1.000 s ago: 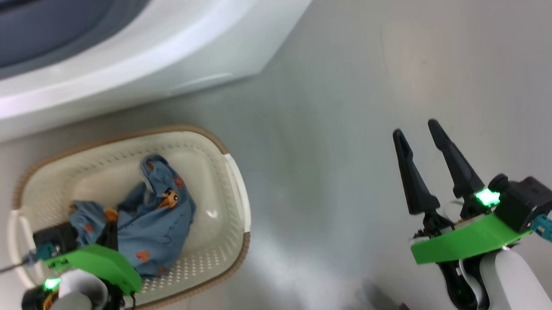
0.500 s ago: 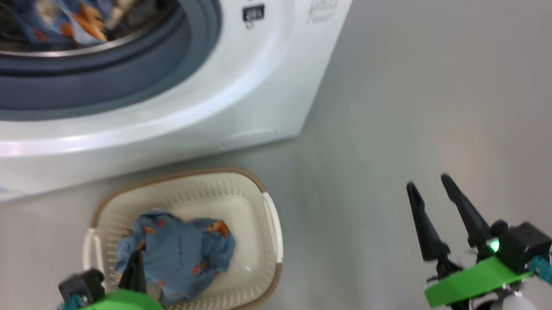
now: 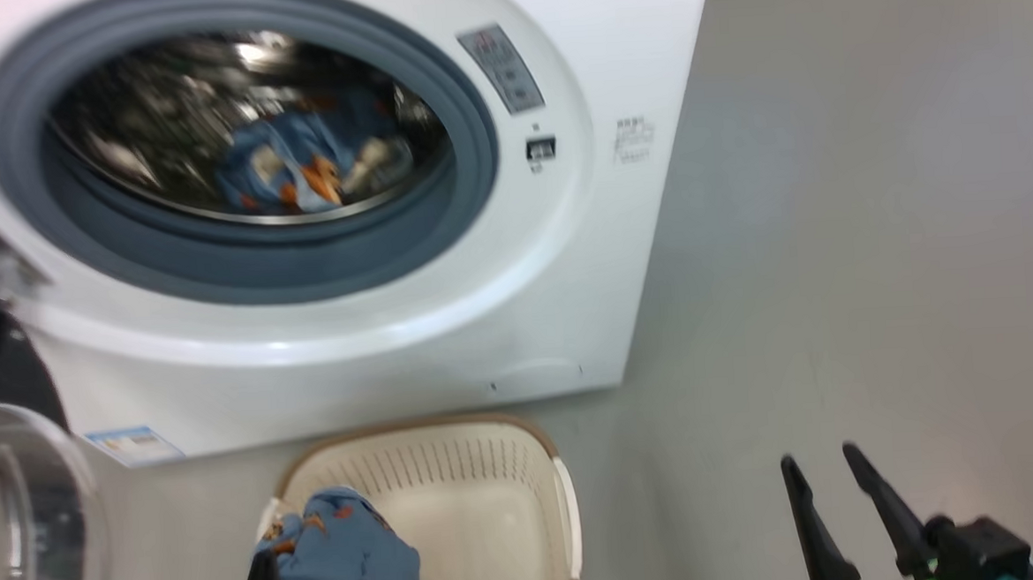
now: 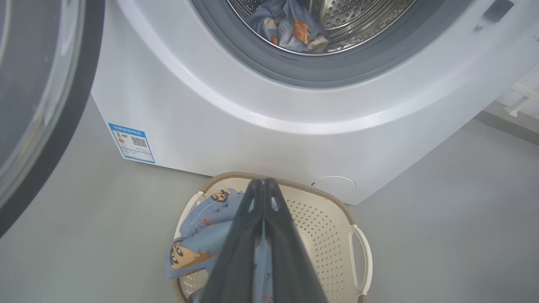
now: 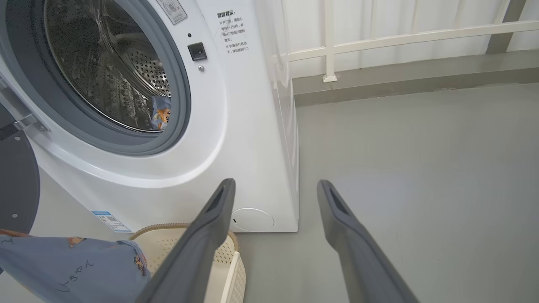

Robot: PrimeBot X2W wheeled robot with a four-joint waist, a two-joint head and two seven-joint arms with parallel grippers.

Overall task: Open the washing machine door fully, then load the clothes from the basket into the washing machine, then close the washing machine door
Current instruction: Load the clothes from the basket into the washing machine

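clothes point(image 4: 198, 244) are pinched in the left hand point(image 4: 263, 182), its two fingers point(image 4: 236, 252) shut tight on the blue cloth, which now hangs above the basket point(image 4: 332, 235) and not down in it like a moment ago. the right hand point(image 5: 276, 184) waits to the side, fingers wide apart, holding nothing. the robot now looks up at the washing machine point(image 3: 448, 329), door point(image 4: 25, 84) open and one blue piece point(image 3: 289, 169) in the drum point(image 4: 358, 21), so i think this cloth goes in next.

Grey floor point(image 5: 421, 160) is catching soft light; a white railing point(image 5: 329, 42) is running along the pale wall point(image 5: 379, 17), a grey ledge point(image 5: 400, 82) lying beneath.
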